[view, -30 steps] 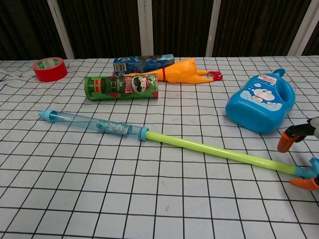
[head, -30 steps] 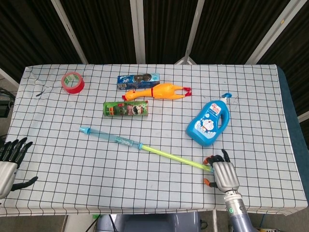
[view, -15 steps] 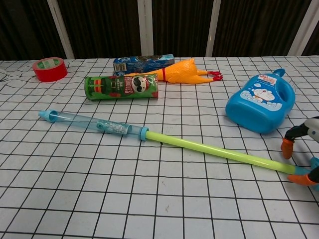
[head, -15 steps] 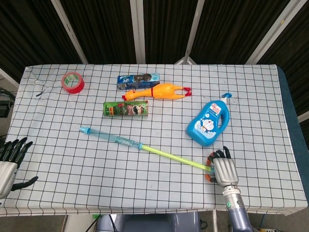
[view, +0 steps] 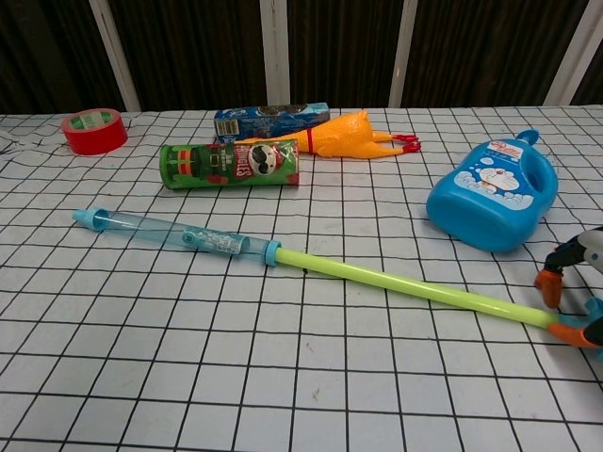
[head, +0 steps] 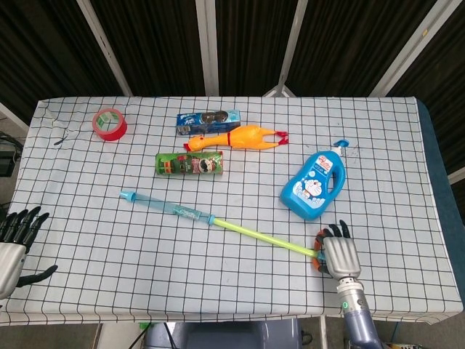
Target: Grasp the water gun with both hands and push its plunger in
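Note:
The water gun lies flat on the checked table, its clear blue barrel (head: 171, 207) (view: 179, 233) pointing left and its yellow-green plunger (head: 261, 238) (view: 415, 287) drawn far out to the right. My right hand (head: 338, 253) (view: 575, 252) sits at the plunger's far end with its fingers curled around it. In the chest view an orange fingertip (view: 548, 287) hangs just above the rod and the thumb tip touches it from below. My left hand (head: 14, 240) is off the table's front-left corner with fingers spread, holding nothing, far from the barrel.
A blue detergent bottle (head: 314, 185) lies just behind my right hand. Behind the gun are a green snack can (head: 190, 163), a rubber chicken (head: 240, 138), a blue box (head: 208, 121) and a red tape roll (head: 109, 123). The table's front edge (head: 218, 317) runs close to both hands.
My right hand's fingers have curled in closer around the plunger's end and the hand has shifted slightly right. The water gun and my left hand have not moved.

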Controlling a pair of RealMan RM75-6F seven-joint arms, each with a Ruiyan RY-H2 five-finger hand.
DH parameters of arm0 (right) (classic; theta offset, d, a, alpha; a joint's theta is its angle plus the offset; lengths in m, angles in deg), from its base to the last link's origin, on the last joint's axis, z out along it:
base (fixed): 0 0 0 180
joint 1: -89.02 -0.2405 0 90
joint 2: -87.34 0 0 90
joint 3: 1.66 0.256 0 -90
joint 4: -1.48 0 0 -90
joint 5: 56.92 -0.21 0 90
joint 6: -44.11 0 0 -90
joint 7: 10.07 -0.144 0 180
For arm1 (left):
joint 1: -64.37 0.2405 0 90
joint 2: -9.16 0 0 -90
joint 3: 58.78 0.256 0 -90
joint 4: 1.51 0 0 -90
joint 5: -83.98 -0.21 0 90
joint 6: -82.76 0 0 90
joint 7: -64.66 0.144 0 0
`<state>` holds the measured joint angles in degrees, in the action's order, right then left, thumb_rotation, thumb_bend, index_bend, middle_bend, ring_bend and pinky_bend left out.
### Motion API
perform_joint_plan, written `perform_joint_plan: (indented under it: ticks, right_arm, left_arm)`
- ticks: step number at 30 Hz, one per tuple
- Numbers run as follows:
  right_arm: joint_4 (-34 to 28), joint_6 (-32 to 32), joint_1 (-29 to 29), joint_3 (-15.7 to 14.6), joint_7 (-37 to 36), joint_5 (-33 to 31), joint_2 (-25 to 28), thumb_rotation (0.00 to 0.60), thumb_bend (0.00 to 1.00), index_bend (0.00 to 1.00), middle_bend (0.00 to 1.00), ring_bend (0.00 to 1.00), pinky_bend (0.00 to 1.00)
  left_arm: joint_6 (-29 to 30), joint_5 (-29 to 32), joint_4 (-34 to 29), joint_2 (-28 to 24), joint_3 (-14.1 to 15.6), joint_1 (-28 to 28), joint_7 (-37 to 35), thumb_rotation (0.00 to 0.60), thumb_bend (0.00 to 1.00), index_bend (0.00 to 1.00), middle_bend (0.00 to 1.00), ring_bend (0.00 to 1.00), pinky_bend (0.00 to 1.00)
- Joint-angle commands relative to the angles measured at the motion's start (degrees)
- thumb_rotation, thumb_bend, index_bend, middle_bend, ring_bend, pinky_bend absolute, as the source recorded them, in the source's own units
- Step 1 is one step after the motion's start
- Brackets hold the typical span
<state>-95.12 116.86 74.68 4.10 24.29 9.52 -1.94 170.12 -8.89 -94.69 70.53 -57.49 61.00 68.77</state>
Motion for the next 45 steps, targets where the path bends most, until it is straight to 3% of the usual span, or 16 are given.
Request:
perform_joint_plan:
  ticks: [1, 21, 24, 33, 39, 45]
  right_arm:
    - [-0.2, -0.1, -0.1, -0.1, 0.2, -0.4, 0.3, 0.6, 0.34, 0.57, 0.32, 0.13, 0.0]
    - [-0.3, -0.6, -0.9, -1.6, 1.8, -3.8, 1.5, 0.6, 0.35, 0.54, 0.29, 0.11, 0.0]
    - [-0.4, -0.8, -1.1, -1.7, 1.9, -4.3, 1.6, 0.6, 0.4, 0.54, 0.29, 0.11, 0.0]
    - [-2.3, -1.4, -1.8, -2.3, 0.6, -3.0, 3.5, 0.6, 0.54, 0.68, 0.29, 0.1, 0.0]
    - [-1.7, -4.4, -3.2, -3.5, -2.9, 1.1, 7.3, 0.6, 0.56, 0.72, 0.29, 0.1, 0.0]
    - [-0.7, -6.4, -4.0, -4.1, -6.2, 2.9, 9.3, 0.6, 0.57, 0.72, 0.29, 0.1, 0.0]
  left_arm:
    - [0.0, 0.0, -0.1, 0.0, 0.0, 0.0, 0.0, 0.6, 0.11, 0.05, 0.0, 0.0, 0.0]
    - [0.0, 0.2, -0.4, -0.1, -0.1, -0.1, 0.1, 0.6, 0.11, 0.05, 0.0, 0.0, 0.0]
    - [0.1, 0.1, -0.4, -0.1, -0.1, -0.1, 0.0, 0.6, 0.11, 0.05, 0.0, 0.0, 0.0]
    - [-0.2, -0.2, -0.3, 0.0, 0.0, -0.3, 0.2, 0.6, 0.11, 0.05, 0.0, 0.0, 0.0]
    - [-1.9, -1.9, -1.3, -0.6, 0.3, -1.7, 1.6, 0.6, 0.11, 0.06, 0.0, 0.0, 0.0]
    - [-7.6, -2.0, -6.5, -2.5, -0.7, -5.8, 6.2, 0.6, 0.13, 0.12, 0.01, 0.0, 0.0]
